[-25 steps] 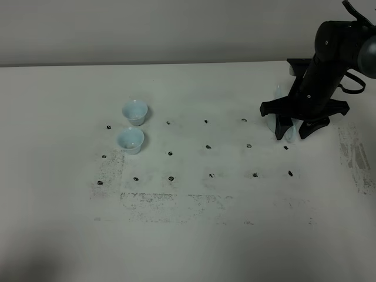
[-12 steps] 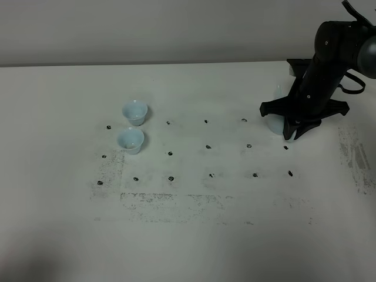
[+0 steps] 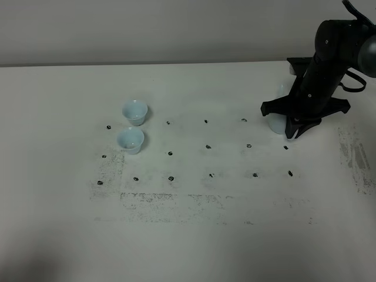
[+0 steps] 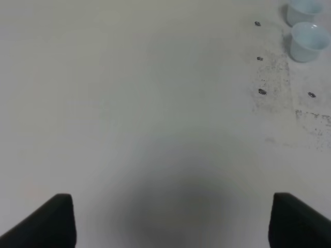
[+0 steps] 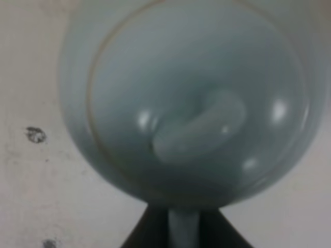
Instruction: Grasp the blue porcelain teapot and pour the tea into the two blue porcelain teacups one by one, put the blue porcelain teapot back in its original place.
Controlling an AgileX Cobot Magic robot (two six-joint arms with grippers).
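from the high view, your right gripper (image 3: 292, 124) is down over the teapot (image 3: 274, 123) at the far right of the table (image 3: 194, 235), which looks to be sitting on the surface, not yet lifted. the far cup (image 3: 134, 111) and the near cup (image 3: 130, 140) stand side by side on the left, well apart from the teapot.

in the left wrist view, your left gripper (image 4: 173, 222) hangs released over bare table, holding nothing, with both cups off at the edge.

in the right wrist view you look straight down on the lid (image 5: 199, 126), and the jaws are clenched on the handle (image 5: 183, 227).

so, by my reading, you have only the grasp done. the lift, both pours and the return are left.
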